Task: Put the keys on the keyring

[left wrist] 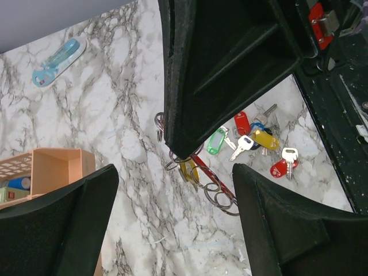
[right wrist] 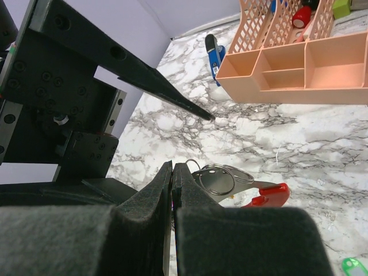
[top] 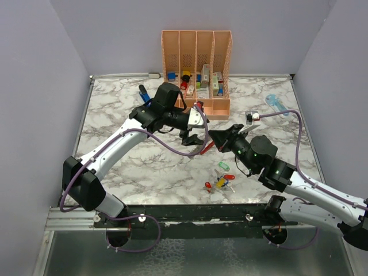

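The right claw (right wrist: pixel 172 167) is pressed together, and the keyring (right wrist: pixel 269 195) stands out just in front of its tips, apparently pinched by a thin wire loop. The left claw (left wrist: pixel 176 178) is spread wide, holds nothing and has the keyring just in front of its fingers. The keys (left wrist: pixel 253 141) lie heaped on the worktop (left wrist: pixel 115 103), beside the right claw on its near side, touching neither claw. One key should be taken by its coloured head, so that its hole is left free. The place of pinching is covered by the claw itself. A yellow piece (left wrist: pixel 188 171) under the right tip cannot be identified, and no opening in the ring can be made out.
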Robot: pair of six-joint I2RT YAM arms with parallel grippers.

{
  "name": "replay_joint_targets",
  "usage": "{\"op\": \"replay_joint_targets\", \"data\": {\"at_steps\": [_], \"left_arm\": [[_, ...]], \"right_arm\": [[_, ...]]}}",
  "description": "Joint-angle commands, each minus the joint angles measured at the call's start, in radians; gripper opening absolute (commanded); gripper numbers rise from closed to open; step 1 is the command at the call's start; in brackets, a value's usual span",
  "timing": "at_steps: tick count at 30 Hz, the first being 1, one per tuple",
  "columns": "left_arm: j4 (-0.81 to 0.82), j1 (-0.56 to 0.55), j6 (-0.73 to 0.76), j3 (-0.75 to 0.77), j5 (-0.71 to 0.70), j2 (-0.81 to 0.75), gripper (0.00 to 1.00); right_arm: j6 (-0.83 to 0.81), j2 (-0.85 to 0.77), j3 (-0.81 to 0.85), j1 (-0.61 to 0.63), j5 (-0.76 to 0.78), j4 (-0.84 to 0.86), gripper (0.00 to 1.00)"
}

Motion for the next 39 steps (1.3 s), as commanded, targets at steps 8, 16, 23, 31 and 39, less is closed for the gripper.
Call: {"op": "replay_joint_targets", "data": {"at_steps": [8, 16, 23, 31, 39], "left_arm": [[0.042, 0.002, -0.008, -0.035, 0.083, -0.031, 0.63], [0.048, -0.001, -0.018, -0.063, 0.093, -0.027, 0.59], [0.049, -0.011, -0.016, -0.095, 0.097, -0.026, 0.55], [0.052, -0.019, -0.025, -0.096, 0.083, -0.024, 0.49], [0.057, -0.030, -0.036, -0.096, 0.088, -0.020, 0.44]], "right_arm": [[0.051, 0.012, 0.024, -0.001, 0.007, 0.033, 0.01], [0.074, 0.015, 0.025, 0.000, 0.024, 0.032, 0.01], [0.093, 0.017, 0.033, 0.000, 0.053, 0.015, 0.01], [0.108, 0.012, 0.032, 0.000, 0.068, 0.004, 0.01], [0.125, 0.005, 0.020, 0.000, 0.093, 0.004, 0.01]]}}
